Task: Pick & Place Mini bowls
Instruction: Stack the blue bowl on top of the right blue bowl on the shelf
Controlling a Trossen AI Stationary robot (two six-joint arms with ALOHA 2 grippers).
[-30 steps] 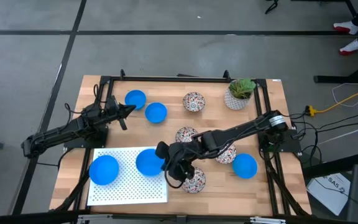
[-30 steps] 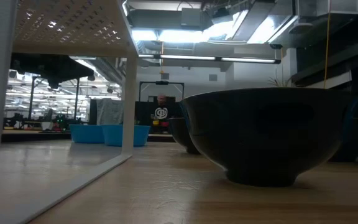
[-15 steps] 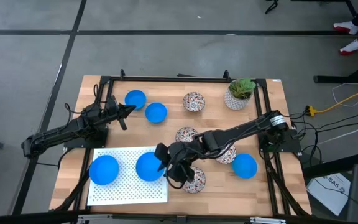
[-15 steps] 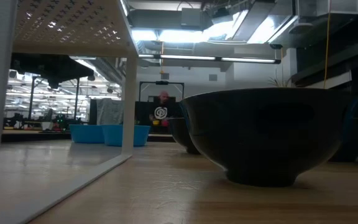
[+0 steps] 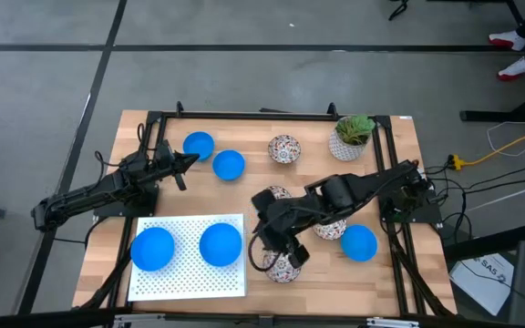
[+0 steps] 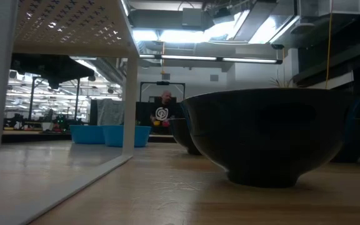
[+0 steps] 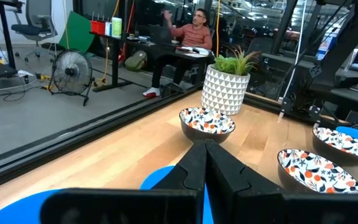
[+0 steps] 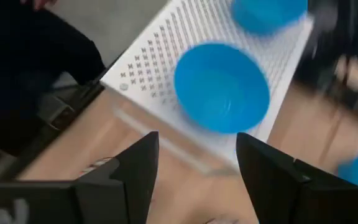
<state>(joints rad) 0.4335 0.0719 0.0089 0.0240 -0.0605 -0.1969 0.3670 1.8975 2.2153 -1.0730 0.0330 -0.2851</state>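
Two blue mini bowls (image 5: 221, 243) (image 5: 151, 248) rest on their bases on the white perforated board (image 5: 190, 278) at the near left. My right gripper (image 5: 259, 222) hovers open to the right of the board, above the table. In its wrist view the nearer blue bowl (image 8: 221, 86) lies beyond the spread fingers (image 8: 197, 168). Other blue bowls (image 5: 199, 144) (image 5: 229, 165) (image 5: 359, 242) and patterned bowls (image 5: 283, 148) (image 5: 283, 264) stand on the table. My left gripper (image 5: 190, 160) waits shut at the far left, level above the table, by the two far blue bowls.
A white pot with a green plant (image 5: 349, 137) stands at the far right. Two more patterned bowls (image 5: 272, 196) (image 5: 331, 225) sit under my right arm. In the low view one bowl (image 6: 274, 134) fills the foreground beside the board's white leg (image 6: 130, 75). A person (image 7: 191, 31) sits beyond the table.
My right gripper has opened and let go of the blue bowl, which stays on the board's right part. The gripper has then risen, drawn back toward the table's right edge and rolled about its own axis.
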